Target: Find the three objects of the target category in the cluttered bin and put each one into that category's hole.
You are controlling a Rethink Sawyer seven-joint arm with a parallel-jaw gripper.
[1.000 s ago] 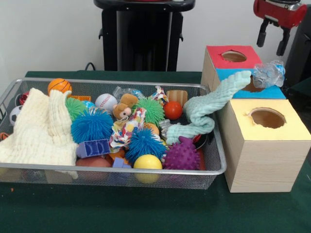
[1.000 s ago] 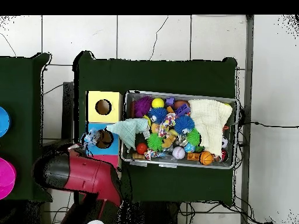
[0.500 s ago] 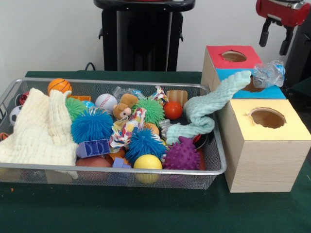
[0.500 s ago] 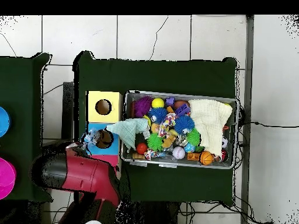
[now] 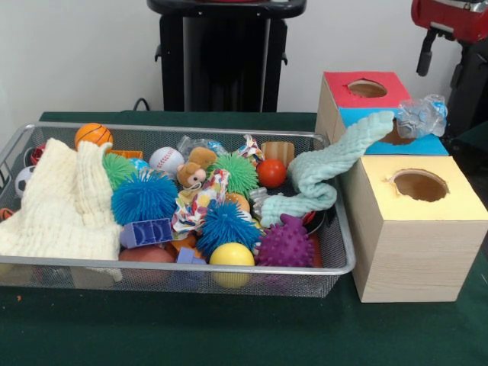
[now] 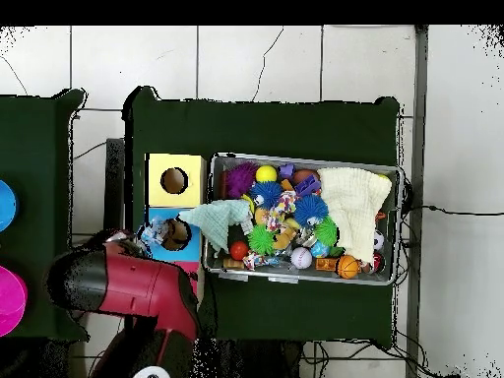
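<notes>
I see the gripper (image 5: 444, 67) raised at the far right above the boxes, fingers apart and, as far as I can tell, empty. The mint cloth (image 5: 324, 174) drapes from the basket (image 5: 335, 263) onto the blue box (image 5: 427, 145), its end by the hole, beside a crumpled plastic wad (image 5: 420, 116).

White wall (image 5: 76, 53), tiled floor (image 6: 256, 59) (cracked)
</notes>
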